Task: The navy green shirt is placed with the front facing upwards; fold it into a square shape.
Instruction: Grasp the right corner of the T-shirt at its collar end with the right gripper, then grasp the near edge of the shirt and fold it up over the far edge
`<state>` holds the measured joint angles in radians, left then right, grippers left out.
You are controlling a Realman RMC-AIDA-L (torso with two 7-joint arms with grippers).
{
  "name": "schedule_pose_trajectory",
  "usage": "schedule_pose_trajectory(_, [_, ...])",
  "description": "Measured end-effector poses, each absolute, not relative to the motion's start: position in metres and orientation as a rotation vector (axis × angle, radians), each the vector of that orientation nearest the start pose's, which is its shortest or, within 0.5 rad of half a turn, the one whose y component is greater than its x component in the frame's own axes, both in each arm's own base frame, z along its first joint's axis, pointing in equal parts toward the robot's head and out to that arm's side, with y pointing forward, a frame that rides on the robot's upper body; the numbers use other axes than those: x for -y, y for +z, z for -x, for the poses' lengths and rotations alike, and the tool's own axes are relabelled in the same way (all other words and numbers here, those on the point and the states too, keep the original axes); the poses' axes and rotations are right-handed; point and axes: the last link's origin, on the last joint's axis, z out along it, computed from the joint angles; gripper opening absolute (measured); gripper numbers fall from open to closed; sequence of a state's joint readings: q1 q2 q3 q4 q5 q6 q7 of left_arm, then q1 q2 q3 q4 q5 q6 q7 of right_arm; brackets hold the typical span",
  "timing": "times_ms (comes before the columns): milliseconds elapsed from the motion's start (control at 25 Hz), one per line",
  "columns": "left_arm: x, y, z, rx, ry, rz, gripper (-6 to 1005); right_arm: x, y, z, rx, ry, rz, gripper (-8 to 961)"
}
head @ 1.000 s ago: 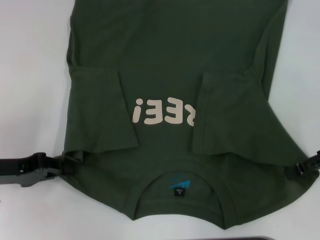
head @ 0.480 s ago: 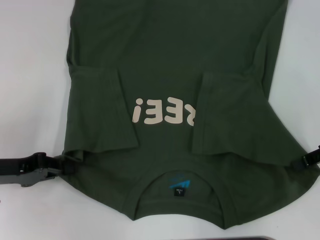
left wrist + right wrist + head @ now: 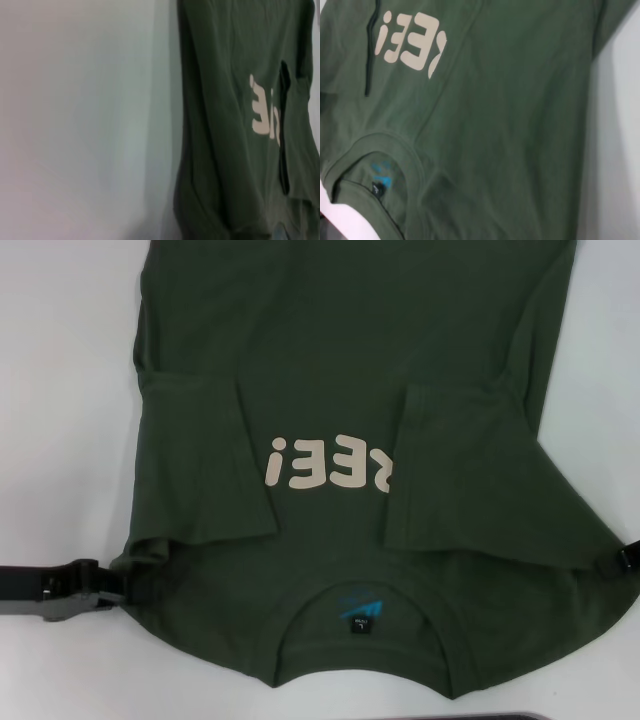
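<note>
Dark olive-green cotton: the navy green shirt (image 3: 340,370) lies spread front-up on the white counter (image 3: 60,390), its collar (image 3: 362,605) nearest me and its hem running out of the head view at the far side. Both short sleeves are folded inward over the chest; the right one covers the start of the cream lettering (image 3: 330,462), so I read only "REE!" upside down. A small black-and-blue neck tag (image 3: 360,618) shows inside the collar.

The left claw (image 3: 112,585) sits low at the shirt's left shoulder edge, touching the cloth; its fingers are closed, probably clamped on the fabric. The right claw (image 3: 625,560) shows only as a dark tip at the right shoulder edge, at the border of the head view; its state I cannot tell. Neither wrist view shows fingers, only shirt and counter.
</note>
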<state>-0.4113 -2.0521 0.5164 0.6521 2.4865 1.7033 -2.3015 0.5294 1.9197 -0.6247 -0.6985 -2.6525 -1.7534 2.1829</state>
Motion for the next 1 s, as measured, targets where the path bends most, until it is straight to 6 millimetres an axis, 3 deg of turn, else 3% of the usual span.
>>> schedule_pose_trajectory(320, [-0.237, -0.001, 0.333, 2.212, -0.244, 2.372, 15, -0.280, 0.072, -0.355, -1.825, -0.172, 2.451, 28])
schedule_pose_trajectory(760, [-0.226, 0.002, 0.337, 2.236, -0.149, 2.385, 15, -0.274, 0.085, -0.364, -1.847, -0.205, 2.414, 27])
schedule_pose_trajectory(1000, [-0.228, 0.004, 0.330, 2.190, -0.170, 2.467, 15, -0.272, 0.084, -0.355, -1.832, -0.143, 2.483, 29])
